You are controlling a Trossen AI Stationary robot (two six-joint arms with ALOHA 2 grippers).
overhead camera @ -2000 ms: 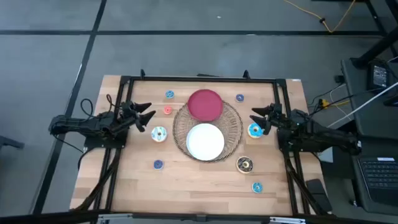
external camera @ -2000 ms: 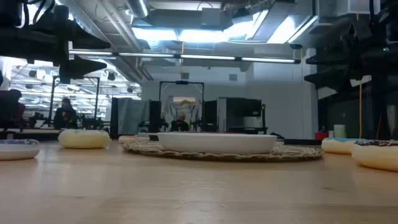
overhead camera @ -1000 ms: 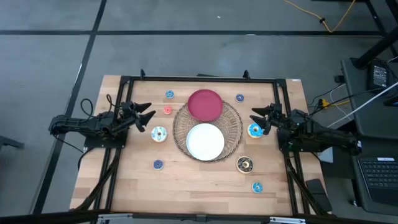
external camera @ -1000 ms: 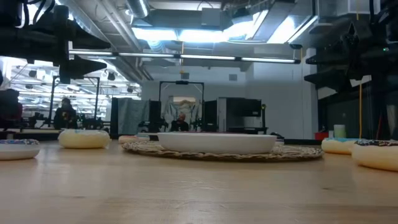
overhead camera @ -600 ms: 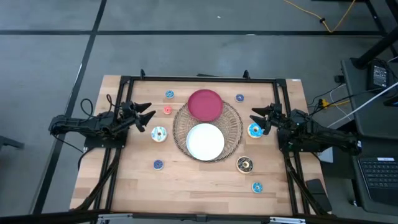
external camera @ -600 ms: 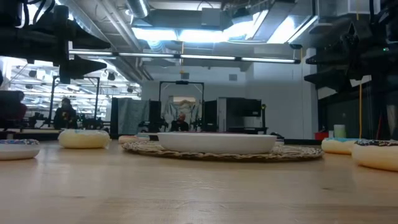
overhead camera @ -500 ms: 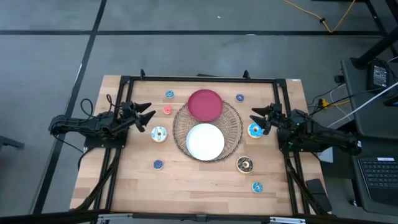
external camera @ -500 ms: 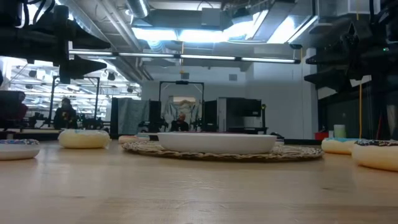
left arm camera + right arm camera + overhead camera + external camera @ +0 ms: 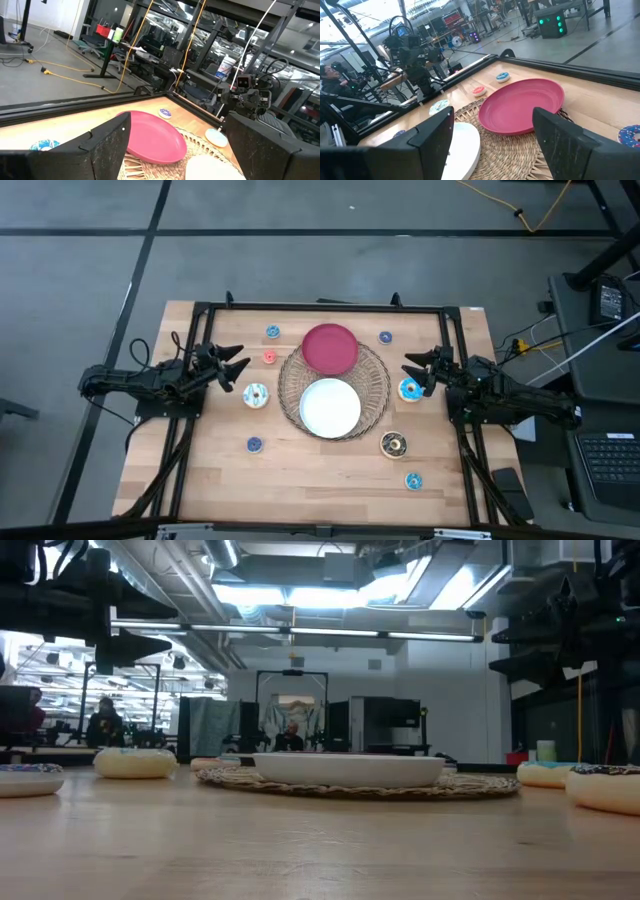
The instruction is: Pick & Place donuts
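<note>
Several small donuts lie flat on the wooden table around the wicker tray [image 9: 372, 404]: a blue-iced one [image 9: 255, 395] near my left gripper [image 9: 240, 368], an orange-pink one [image 9: 269, 357], small blue ones [image 9: 273, 332] [image 9: 386, 337] [image 9: 254, 444] [image 9: 413, 480], a blue one [image 9: 408, 390] just below my right gripper [image 9: 410, 367], and a dark brown one [image 9: 393, 444]. Both grippers are open, held above the table, pointing toward the tray from its left and right sides.
The wicker tray sits in the table's middle with a red plate [image 9: 330, 347] resting on its far part and a white plate [image 9: 330, 407] on its near part. A black frame [image 9: 320, 307] runs along the table's far edge and sides. Bare wood lies along the near edge.
</note>
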